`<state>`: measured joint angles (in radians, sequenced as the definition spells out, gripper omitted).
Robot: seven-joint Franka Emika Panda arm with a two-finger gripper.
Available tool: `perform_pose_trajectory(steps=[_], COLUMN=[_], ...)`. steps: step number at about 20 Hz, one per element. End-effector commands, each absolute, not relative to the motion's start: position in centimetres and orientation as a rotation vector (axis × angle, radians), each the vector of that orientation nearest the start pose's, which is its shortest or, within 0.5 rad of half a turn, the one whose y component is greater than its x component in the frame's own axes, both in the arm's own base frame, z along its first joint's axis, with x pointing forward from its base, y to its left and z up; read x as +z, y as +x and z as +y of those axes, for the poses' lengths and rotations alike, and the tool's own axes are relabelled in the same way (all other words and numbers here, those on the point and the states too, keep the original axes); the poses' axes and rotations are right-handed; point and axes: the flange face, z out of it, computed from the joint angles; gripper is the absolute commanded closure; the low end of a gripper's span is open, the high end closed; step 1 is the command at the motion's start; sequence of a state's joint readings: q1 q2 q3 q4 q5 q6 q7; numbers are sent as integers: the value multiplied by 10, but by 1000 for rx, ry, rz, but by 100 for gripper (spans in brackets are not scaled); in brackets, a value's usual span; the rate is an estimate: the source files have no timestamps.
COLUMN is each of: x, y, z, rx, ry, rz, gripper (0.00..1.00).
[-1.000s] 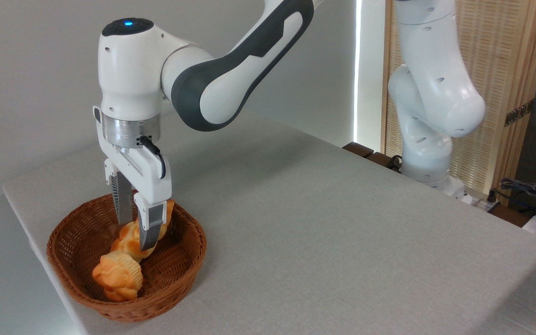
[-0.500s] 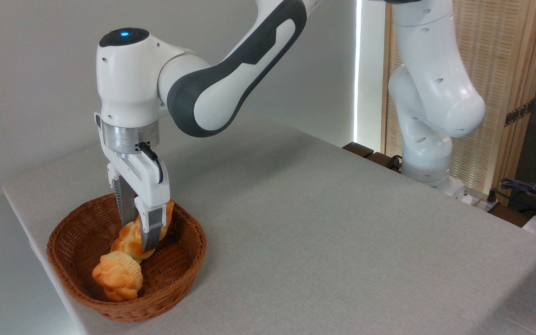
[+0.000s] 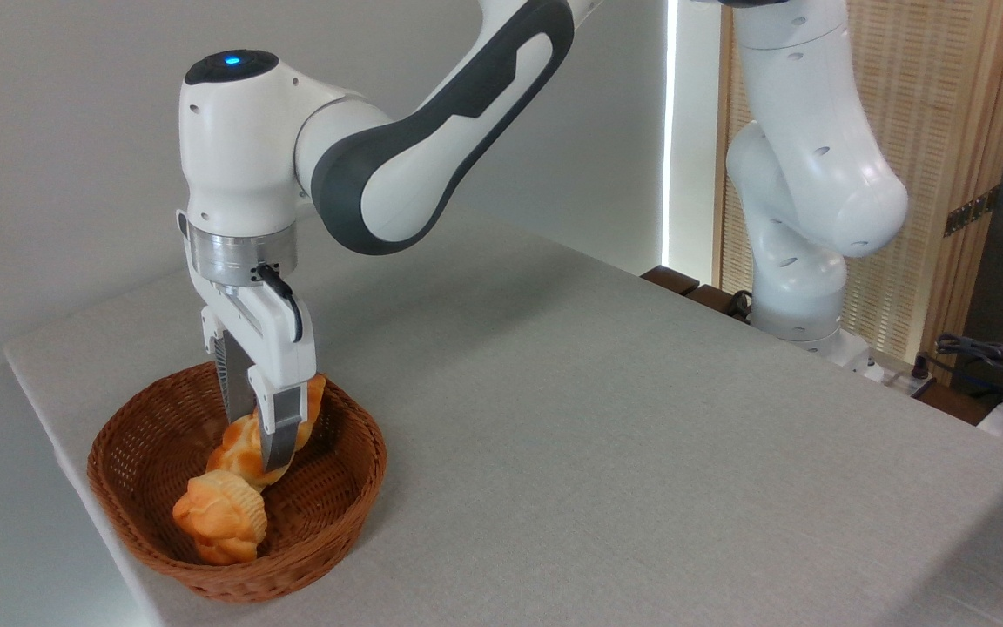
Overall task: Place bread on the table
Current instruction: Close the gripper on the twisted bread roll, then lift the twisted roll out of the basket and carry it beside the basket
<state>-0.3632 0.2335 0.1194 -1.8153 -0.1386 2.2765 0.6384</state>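
Jaws of the gripper point straight down into the wicker basket and stand on either side of the bread, roughly at its middle. Both fingers are still spread wide around the loaf and only starting to close, so they are not yet clenched on it.

The bread lies inside the basket, its long axis running from the lower left up to the upper right, with its upper tip showing just beside the near finger and resting toward the back rim. The jaws cross that axis, which suits a straight upward lift.

1 short ridged bun sits in the front of the basket, touching or nearly touching the lower end of the loaf; which of the 2 it is cannot be told from this angle.

The worktop stretches bare and open to the right of the basket, so the move once the jaws have closed is likely a lift clear of the rim, then a carry rightward. The risk, as I judge it, is the loaf's ends catching the rim or dragging the bun.

Hidden: the middle of the loaf behind the near finger and the far finger's tip behind the loaf. Only this 1 arm is at work.
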Motion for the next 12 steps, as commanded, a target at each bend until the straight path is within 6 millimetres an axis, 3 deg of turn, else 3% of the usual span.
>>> perform_pose_trajectory(steps=[1, 9, 12], x=[442, 449, 466], y=[623, 623, 617], z=[-161, -158, -155], rx=[-401, -418, -421], ry=[-2880, -2880, -2900], rz=[1261, 1254, 1239], gripper=[52, 52, 52])
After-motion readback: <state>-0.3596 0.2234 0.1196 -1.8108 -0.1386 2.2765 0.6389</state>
